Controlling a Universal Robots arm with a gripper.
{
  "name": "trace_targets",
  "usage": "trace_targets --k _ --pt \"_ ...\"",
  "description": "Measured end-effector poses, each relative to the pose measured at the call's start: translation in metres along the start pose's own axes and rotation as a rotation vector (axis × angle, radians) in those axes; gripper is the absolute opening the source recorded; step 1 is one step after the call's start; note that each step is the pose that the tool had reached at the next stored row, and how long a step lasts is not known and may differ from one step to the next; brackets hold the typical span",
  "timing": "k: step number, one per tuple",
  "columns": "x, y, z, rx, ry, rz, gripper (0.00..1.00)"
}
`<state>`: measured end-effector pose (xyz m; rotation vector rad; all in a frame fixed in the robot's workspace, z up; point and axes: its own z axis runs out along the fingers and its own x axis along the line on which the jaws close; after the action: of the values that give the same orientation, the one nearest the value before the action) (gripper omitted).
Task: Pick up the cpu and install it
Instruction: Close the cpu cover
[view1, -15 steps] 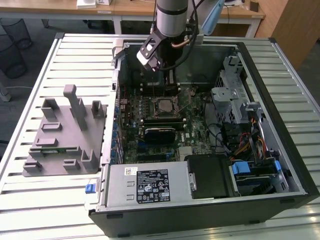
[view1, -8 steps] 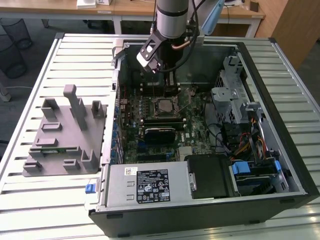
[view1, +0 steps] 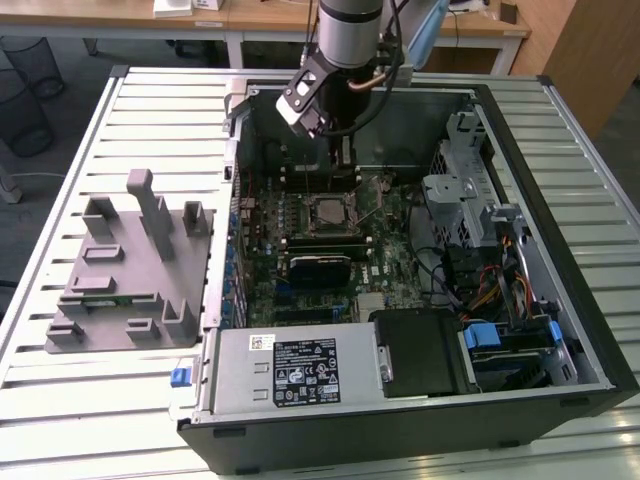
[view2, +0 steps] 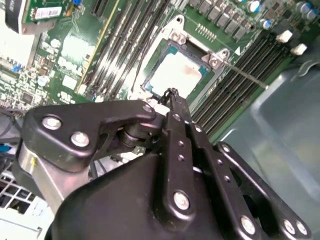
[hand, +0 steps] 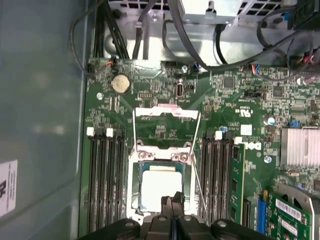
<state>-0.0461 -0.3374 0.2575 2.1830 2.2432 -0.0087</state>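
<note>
Socket frame (hand: 167, 112), memory slots (hand: 105, 185) crowd the cpu (hand: 161, 187) — case wall (hand: 40, 125) near.

Arm (view1: 350, 25) pointing down, hand (hand: 172, 201) fingers pressed together

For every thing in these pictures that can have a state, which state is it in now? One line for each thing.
cpu: lying flat in the socket, not held.
socket frame: swung open, off the cpu.
gripper: shut, holding nothing, tips at the cpu's edge; whether they touch it cannot be told.
computer case: lying on its side, side panel off, inside exposed.
</note>
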Motion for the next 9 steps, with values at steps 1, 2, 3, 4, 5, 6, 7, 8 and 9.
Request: trace_targets --k 1,2,3,4,5,6,7,8,9 --pt "-0.0001 0.0036 0.0000 0.0076 0.0004 0.000 0.11" --pt "-0.0002 0.0073 0.0001 0.0141 0.0006 0.000 0.11" --pt "-0.0003 0.0105 0.0002 0.0184 0.0007 0.000 0.11" --pt "-0.0004 0.0129 0.0003 0.0209 0.0009 0.000 0.11" --pt "-0.0005 0.0148 0.0003 0.0217 0.0008 0.000 0.11" --pt "-0.0005 0.0163 0.0002 0.0220 0.0006 0.000 0.11" --pt "-0.0005 0.0168 0.0000 0.0221 0.0012 -0.001 0.11" --pt "-0.0005 0.0170 -0.0010 0.0220 0.0021 -0.001 0.11" --pt "-0.0005 0.0170 -0.0023 0.0219 0.0026 -0.002 0.11"
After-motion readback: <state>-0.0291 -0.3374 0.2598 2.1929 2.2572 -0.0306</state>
